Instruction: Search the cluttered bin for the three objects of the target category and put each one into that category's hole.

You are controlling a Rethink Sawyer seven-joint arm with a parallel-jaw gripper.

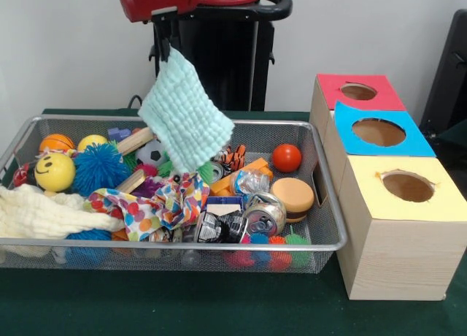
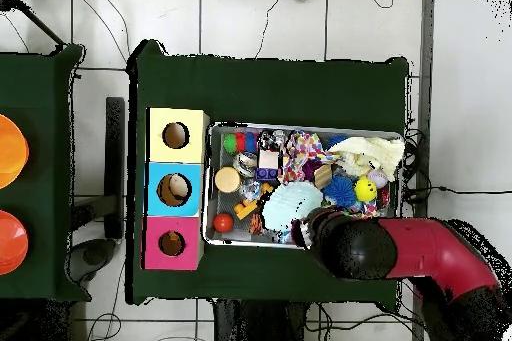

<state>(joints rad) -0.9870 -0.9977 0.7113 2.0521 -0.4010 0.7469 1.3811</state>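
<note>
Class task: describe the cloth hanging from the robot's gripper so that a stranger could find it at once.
Start at the wire-mesh bin left of the three boxes. Above its middle hangs a pale mint waffle-textured cloth, pinched by one corner in the gripper. Unlike the cream cloth and confetti-print cloth, it is airborne.

Red arm (image 2: pixel 430 252) high over table; gripper (image 1: pixel 169 50) jaws clamped, pointing down

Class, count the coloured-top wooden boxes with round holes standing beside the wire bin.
3, in a row beside the bin: yellow-topped wooden box nearest the camera, blue-topped wooden box in the middle, red-topped wooden box farthest. None looks hidden.
</note>
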